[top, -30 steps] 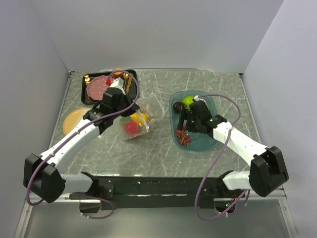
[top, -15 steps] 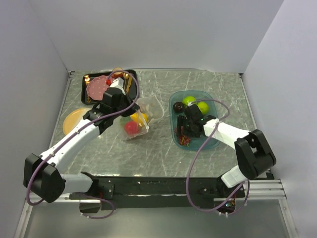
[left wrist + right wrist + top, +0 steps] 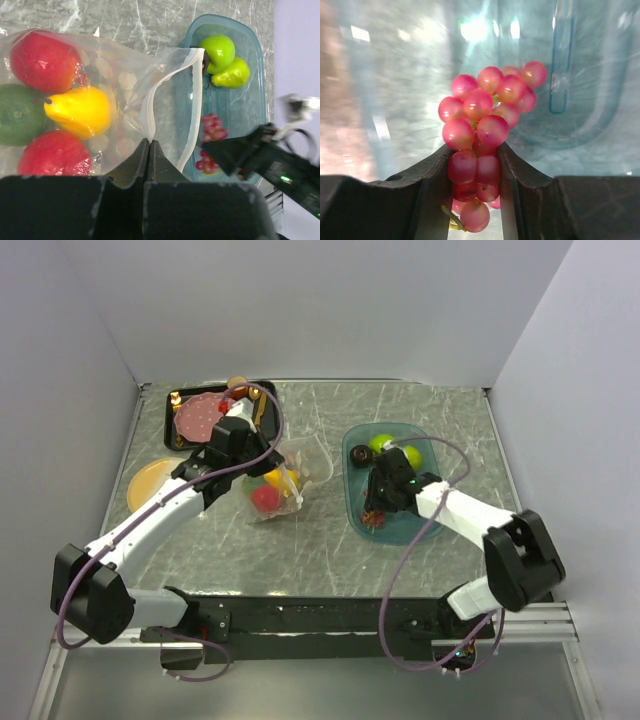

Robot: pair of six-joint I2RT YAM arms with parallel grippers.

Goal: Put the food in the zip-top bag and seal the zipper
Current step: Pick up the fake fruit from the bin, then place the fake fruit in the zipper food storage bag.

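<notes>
1. Left claw (image 3: 149, 146): fully closed, pinching the zipper (image 3: 195, 100) rim of the zip-top bag (image 3: 125, 80) lying on the worktop (image 3: 330, 540)
2. Bagged fruits (image 3: 75, 110): two red, one green, one yellow
3. Right claw (image 3: 474, 165): partly closed, fingers pressed against both sides of the grape bunch (image 3: 485, 105) in the teal tray (image 3: 570, 125)
4. Two green fruits (image 3: 217, 50) lie in the same tray

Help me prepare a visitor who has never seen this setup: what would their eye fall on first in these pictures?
Probably the clear crinkly zip-top bag left of centre, bulging with red, green and yellow toy fruits, the left gripper pinched shut on its white zipper strip. Next, the pink-red bunch of toy grapes clasped by the right gripper in the translucent teal tray on the right.
</notes>
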